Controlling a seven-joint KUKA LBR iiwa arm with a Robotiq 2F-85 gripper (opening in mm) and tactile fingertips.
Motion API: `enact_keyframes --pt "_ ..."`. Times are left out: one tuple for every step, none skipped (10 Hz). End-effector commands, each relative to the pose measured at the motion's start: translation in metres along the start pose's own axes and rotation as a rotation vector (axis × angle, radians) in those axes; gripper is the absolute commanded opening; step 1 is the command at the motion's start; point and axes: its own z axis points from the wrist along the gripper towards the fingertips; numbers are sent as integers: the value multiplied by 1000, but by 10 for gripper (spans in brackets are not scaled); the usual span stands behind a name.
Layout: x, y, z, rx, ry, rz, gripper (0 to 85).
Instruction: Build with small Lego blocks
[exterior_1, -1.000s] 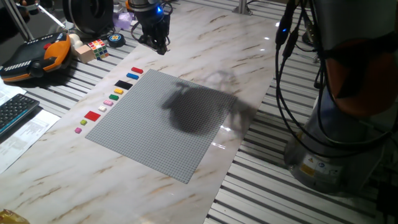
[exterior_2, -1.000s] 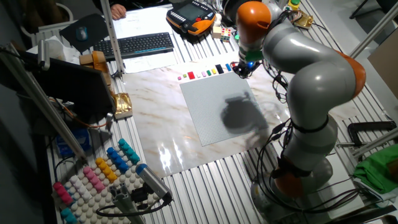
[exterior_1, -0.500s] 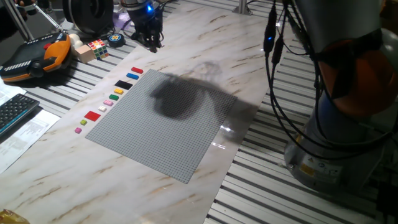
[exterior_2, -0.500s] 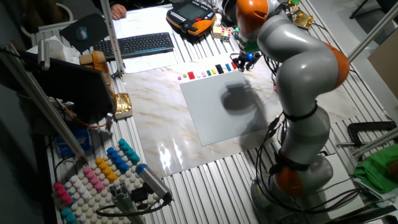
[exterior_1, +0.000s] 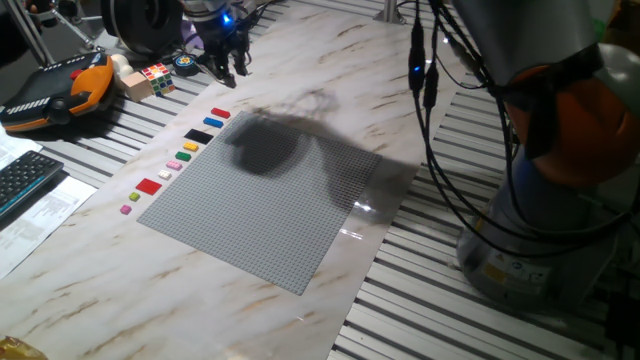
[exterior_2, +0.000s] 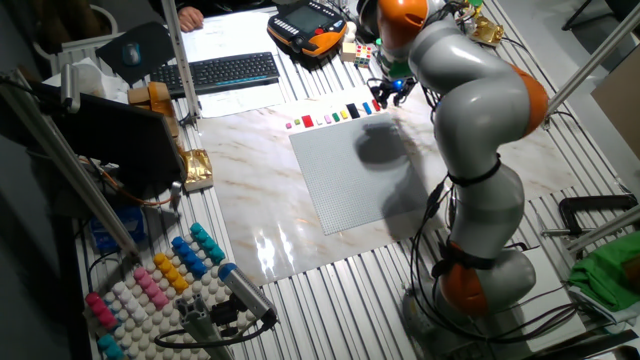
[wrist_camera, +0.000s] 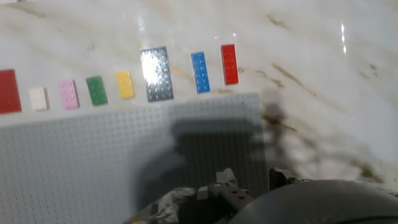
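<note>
The small Lego blocks lie in a row along the left edge of the grey baseplate: red, blue, black, yellow, green, white, a bigger red and pink. The hand view shows red, blue, black, yellow, green, pink and white just beyond the baseplate. My gripper hovers above the table past the row's far red end, open and empty. It also shows in the other fixed view.
A multicoloured puzzle cube, a tape roll and an orange teach pendant lie behind the row. A keyboard sits beyond. A tray of coloured pegs stands at the opposite table end. Cables hang from the arm.
My gripper has moved from above the baseplate's far corner outward, toward the far red end of the block row. Its shadow slid the same way across the baseplate. No block moved.
</note>
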Motion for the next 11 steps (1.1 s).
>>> enact_keyframes --pt "-5 0 3 8 0 -6 370" --pt "-9 1 5 1 -1 -15 370" --pt "-9 4 6 -1 3 -23 363" --pt "-8 5 5 -1 4 -28 357" --pt "-8 5 5 7 8 -24 353" --pt "-8 5 5 16 12 -16 350" --pt "-8 5 5 29 16 -12 350" --pt "-8 5 5 32 24 -12 350" --pt "-8 5 5 28 33 -4 350" --pt "-8 5 5 28 35 0 353" --pt "-8 5 5 31 33 1 360"
